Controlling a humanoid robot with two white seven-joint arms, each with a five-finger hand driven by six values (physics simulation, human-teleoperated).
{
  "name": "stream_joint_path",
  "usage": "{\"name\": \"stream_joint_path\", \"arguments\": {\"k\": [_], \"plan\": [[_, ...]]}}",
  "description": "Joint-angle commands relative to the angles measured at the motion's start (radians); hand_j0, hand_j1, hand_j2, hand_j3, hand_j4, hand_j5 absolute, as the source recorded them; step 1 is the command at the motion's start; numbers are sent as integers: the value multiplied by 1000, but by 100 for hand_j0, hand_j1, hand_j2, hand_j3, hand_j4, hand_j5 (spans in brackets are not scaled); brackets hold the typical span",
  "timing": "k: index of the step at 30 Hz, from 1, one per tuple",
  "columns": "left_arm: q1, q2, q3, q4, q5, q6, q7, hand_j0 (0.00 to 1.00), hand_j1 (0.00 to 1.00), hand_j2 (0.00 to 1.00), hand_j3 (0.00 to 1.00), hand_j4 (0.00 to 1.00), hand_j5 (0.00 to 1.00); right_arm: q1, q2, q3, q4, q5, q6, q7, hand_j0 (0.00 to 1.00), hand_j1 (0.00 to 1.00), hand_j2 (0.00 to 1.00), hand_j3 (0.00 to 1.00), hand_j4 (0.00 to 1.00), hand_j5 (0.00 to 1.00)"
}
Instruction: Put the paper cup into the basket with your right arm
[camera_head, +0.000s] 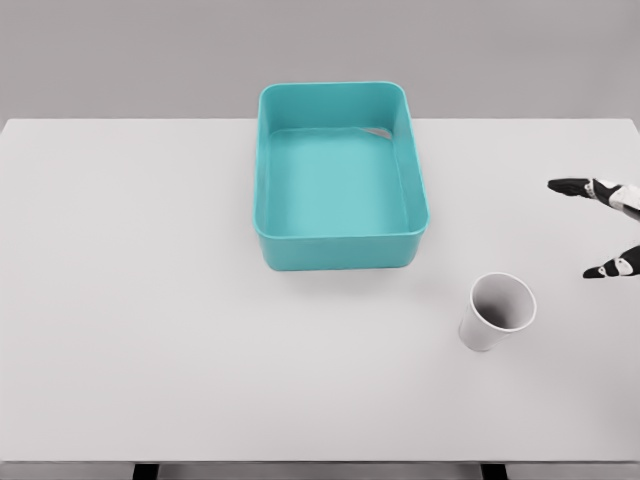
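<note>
Fingers (590, 187) spread apart and holding nothing, poking in from the table's (130, 300) right edge as all that is showing of the right hand (612, 228), hovering just right of the paper cup (497, 312) standing upright, well short of the teal basket (341, 248).

Clearance: we are seeing bare tabletop (150, 300) lying between right robot hand (610, 228) and paper cup (497, 311); basket (340, 240) walls are standing as the only obstacle, well apart.
</note>
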Motion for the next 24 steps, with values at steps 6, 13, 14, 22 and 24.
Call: {"name": "stream_joint_path", "arguments": {"k": [6, 13, 14, 22, 24], "plan": [[0, 0, 0, 0, 0, 0, -1, 100, 100, 100, 100, 100, 100, 38, -62, 12, -132, -16, -14, 0, 100, 100, 100, 100, 100, 100], [0, 0, 0, 0, 0, 0, -1, 100, 100, 100, 100, 100, 100, 63, -70, 54, -185, -16, -14, 0, 100, 100, 100, 100, 100, 100], [0, 0, 0, 0, 0, 0, -1, 100, 100, 100, 100, 100, 100, 64, -70, 57, -187, -16, -14, 0, 100, 100, 100, 100, 100, 100], [0, 0, 0, 0, 0, 0, 1, 100, 100, 100, 100, 100, 100, 68, -69, 98, -213, -17, -14, 0, 100, 100, 100, 100, 100, 100], [0, 0, 0, 0, 0, 0, 1, 100, 100, 100, 100, 100, 100, 68, -69, 104, -213, -17, -14, 0, 100, 100, 100, 100, 100, 100]]}}
